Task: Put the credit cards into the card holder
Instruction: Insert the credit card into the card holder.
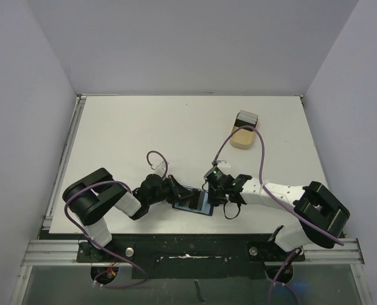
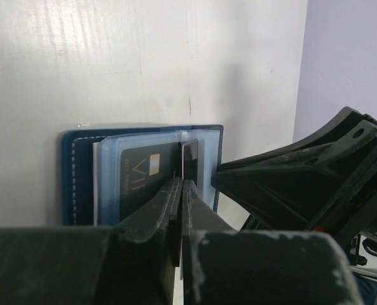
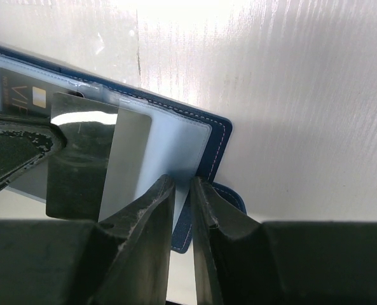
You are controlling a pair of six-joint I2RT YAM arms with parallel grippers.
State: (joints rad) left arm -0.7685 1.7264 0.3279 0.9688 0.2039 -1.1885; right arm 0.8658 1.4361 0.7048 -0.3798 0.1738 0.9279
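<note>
Top external: card holder (image 1: pixel 198 204) lies open at near edge of table (image 1: pixel 143 127), between both grippers. Left gripper (image 2: pixel 180 185) clamped on dark credit card (image 3: pixel 89 162) over pockets; right gripper (image 3: pixel 183 189) slightly open at holder's clear sleeve edge.

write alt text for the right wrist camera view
An open blue wallet lies on a white table, the right fingers slightly open at its clear sleeve. The left fingers hold a shiny grey card at the sleeve.

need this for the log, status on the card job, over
Left pincer shut on credit card at sleeve mouth. Right pincer not yet closed on open card holder. VIP card already pocketed. No obstruction seen.
</note>
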